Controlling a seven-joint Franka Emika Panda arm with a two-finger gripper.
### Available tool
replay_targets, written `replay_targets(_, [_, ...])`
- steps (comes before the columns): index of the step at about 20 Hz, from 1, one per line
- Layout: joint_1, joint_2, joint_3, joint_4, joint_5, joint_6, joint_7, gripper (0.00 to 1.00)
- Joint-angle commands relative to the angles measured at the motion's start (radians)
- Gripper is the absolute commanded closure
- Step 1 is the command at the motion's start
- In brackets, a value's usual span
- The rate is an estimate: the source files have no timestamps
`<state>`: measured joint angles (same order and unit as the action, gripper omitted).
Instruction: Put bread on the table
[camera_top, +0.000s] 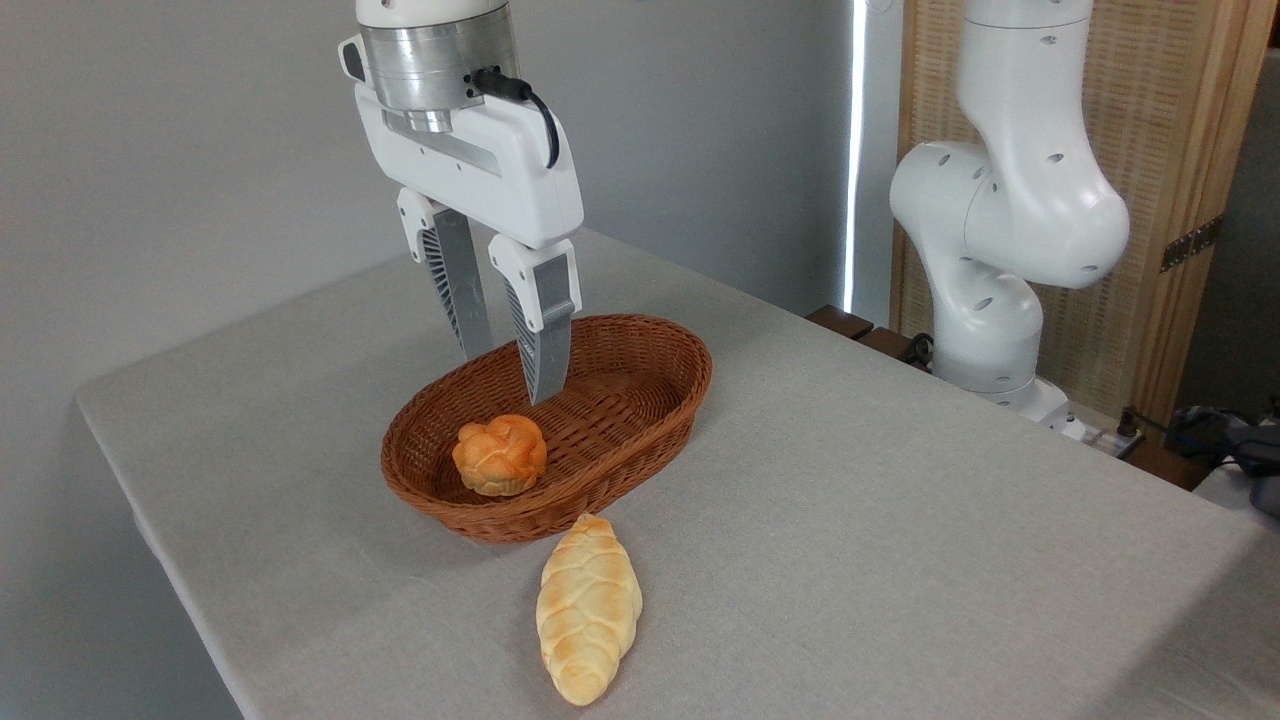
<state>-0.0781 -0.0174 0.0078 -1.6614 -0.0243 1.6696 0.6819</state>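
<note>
Currently one gripper (510, 375) in view, hanging from the upper left of the frame, fingers pointing down over the basket (640, 430). Jaws are fully open with nothing between them. Fingertips sit above the basket's middle, clear of everything below.

Count: one bread (499, 455), one braided loaf (588, 621), one basket, one table (900, 520).

Bread: small orange-golden bun with a lobed top, sitting inside the basket at its near-left end, just left of frame centre. It rests on the wicker floor, close to the left wall. The fingertips are above and slightly right of it, not touching.

Basket: brown oval wicker, centre of frame, long axis running from lower left to upper right. Only the bun is in it.

Braided loaf: longer and pale yellow, lying flat on the cloth in the lower centre of the frame, outside the basket. Its upper tip is right at the basket's near rim; can't tell if they touch.

Table: grey-beige cloth, rounded corner at left, fills most of the lower frame.

Arm: white body and base (1000, 250) at the upper right, standing off the table's far edge. Two grey ribbed fingers (545, 340), white housing above, and a black cable (530, 100) plugged in at the wrist.
</note>
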Motion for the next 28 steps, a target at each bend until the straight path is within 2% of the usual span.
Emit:
replay_targets(1, [0.009, -0.006, -0.002, 0.009, -0.014, -0.019, 0.018, 0.0])
replay_targets(19, [0.008, -0.007, -0.009, -0.004, -0.014, -0.016, 0.018, 0.0])
replay_targets(21, [0.008, -0.042, -0.015, -0.055, -0.014, 0.013, 0.018, 0.0])
replay_targets(23, [0.0, -0.106, -0.015, -0.16, -0.023, 0.094, 0.016, 0.0])
replay_targets(27, [-0.045, -0.147, -0.015, -0.262, -0.025, 0.2, 0.008, 0.0])
replay_targets(28, [-0.067, -0.147, -0.015, -0.273, -0.025, 0.209, 0.007, 0.0])
